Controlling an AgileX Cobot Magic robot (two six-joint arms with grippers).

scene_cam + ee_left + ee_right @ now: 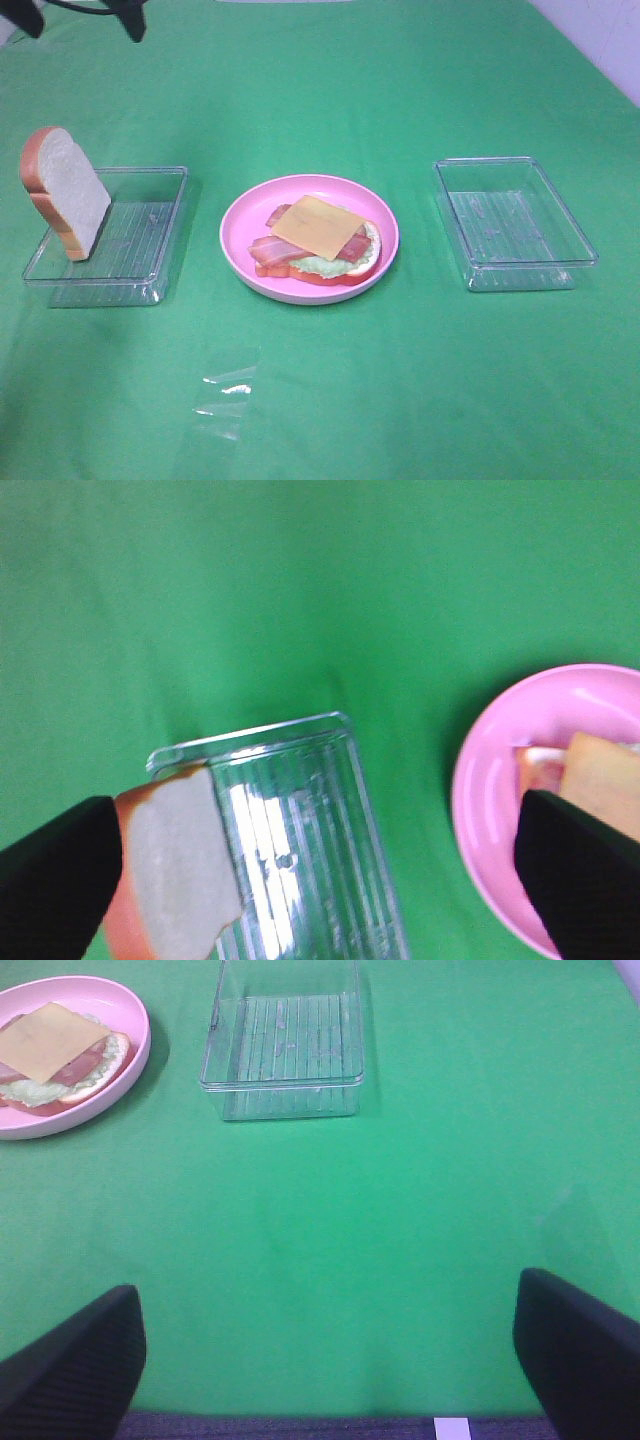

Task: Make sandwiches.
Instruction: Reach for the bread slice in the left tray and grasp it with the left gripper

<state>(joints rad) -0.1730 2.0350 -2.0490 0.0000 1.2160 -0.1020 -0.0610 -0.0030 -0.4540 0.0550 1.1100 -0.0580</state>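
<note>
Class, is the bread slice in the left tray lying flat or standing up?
Standing, tilted: the bread slice rests on its lower edge in the left tray, white face showing.

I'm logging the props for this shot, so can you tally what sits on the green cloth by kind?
Clear plastic trays: 2, left and right
Pink plates: 1
Bread slices: 2, one standing in the left tray, one under the fillings
Lettuce leaves: 1
Bacon strips: at least 2
Cheese slices: 1
Total: at least 9

I've got a green tablecloth (pixel 330 90) with two trays and a plated sandwich filling my view, evenly lit, pale wall (pixel 600 35) at the far corner.
</note>
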